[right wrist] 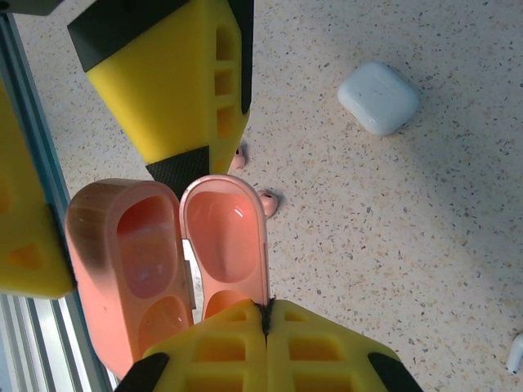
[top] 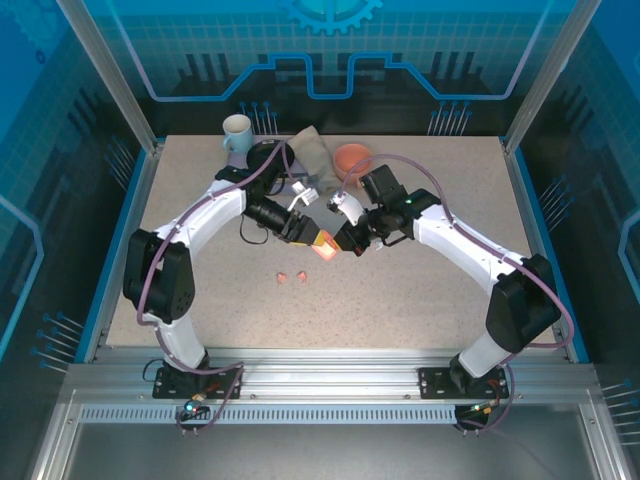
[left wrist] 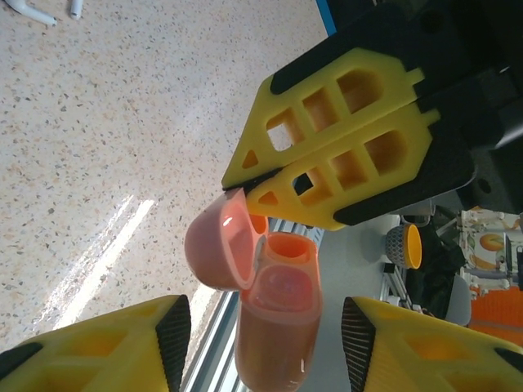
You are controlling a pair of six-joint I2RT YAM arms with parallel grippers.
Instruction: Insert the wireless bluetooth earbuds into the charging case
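The salmon-pink charging case hangs open above the table's middle, between both grippers. My right gripper is shut on the rim of its flipped-back lid. The case body, sockets empty, sits between the fingers of my left gripper, which stands open with a gap on each side. Two pink earbuds lie on the table just below the case, one of them beside the lid. Two white earbuds lie further off, and one is at the frame's edge.
A shut white case rests on the table near the pink earbuds. At the back stand a mug, a beige cloth bag and an orange bowl.
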